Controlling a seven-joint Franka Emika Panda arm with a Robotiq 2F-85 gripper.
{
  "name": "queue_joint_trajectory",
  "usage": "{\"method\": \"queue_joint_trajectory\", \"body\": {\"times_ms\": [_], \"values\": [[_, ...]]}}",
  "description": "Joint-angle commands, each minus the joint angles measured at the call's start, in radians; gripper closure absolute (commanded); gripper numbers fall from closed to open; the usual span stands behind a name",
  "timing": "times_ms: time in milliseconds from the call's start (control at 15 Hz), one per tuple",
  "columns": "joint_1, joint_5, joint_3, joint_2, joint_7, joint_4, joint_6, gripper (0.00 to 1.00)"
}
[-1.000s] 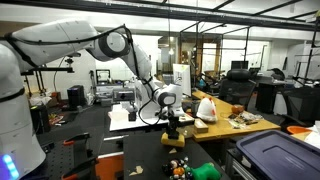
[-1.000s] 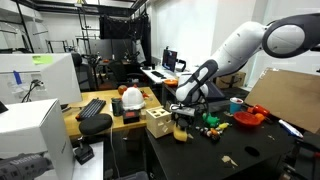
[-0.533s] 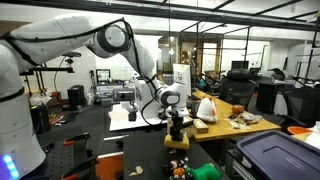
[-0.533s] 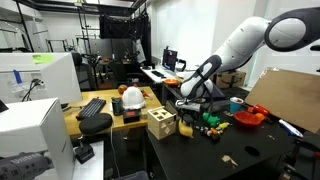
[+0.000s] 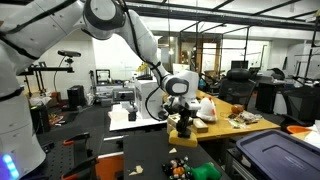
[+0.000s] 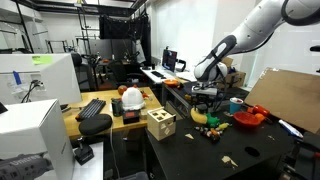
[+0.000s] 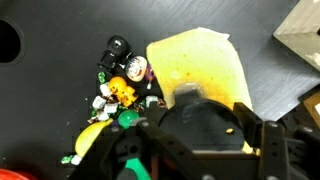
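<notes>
We are starting at the left of the dark worktop (image 6: 270, 150), where a wooden box (image 6: 160, 123) is standing by itself. Just to its right our pincer (image 6: 203, 106) is hanging over the worktop. Its jaws are looking closed on a yellow thing (image 6: 200, 116), which is sitting right under it and, as far as we can tell, is off the worktop. Further right a heap of small toys (image 6: 215, 126) is lying, and then a red bowl (image 6: 248, 118). So we are thinking the step in hand is carrying the yellow thing in the air. The next move is calling for a steady hold and a bare spot on the worktop, away from the toys and the box, so nothing is getting bumped. In the wrist view we are looking straight down. There the small toys are lying on the left with a banana (image 7: 90, 133) among them, the yellow thing is filling the middle, and a pale wooden corner, maybe the box, is peeking in at the top right. That view is showing the toys one by one, which the exterior views are not doing. It is also showing the fingertips, but only the exterior views are showing how high the pincer is hanging and the big white arm (image 5: 120, 30) behind it.
</notes>
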Motion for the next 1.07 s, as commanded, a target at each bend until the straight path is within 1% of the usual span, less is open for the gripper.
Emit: {"method": "queue_joint_trajectory", "body": {"times_ms": [0, 333, 400, 467, 533, 667, 1000], "values": [[0.004, 0.002, 0.031, -0.022, -0.040, -0.016, -0.039, 0.50], [0.011, 0.026, 0.105, 0.031, -0.086, 0.045, -0.044, 0.50], [0.007, 0.033, 0.122, 0.033, -0.103, 0.048, -0.040, 0.50], [-0.001, 0.046, 0.147, 0.013, -0.139, 0.023, -0.036, 0.50], [0.026, 0.031, 0.106, 0.030, -0.089, 0.025, -0.018, 0.25], [0.028, 0.038, 0.122, 0.030, -0.112, 0.026, -0.019, 0.25], [0.023, 0.039, 0.123, 0.030, -0.116, 0.026, -0.019, 0.25]]}}
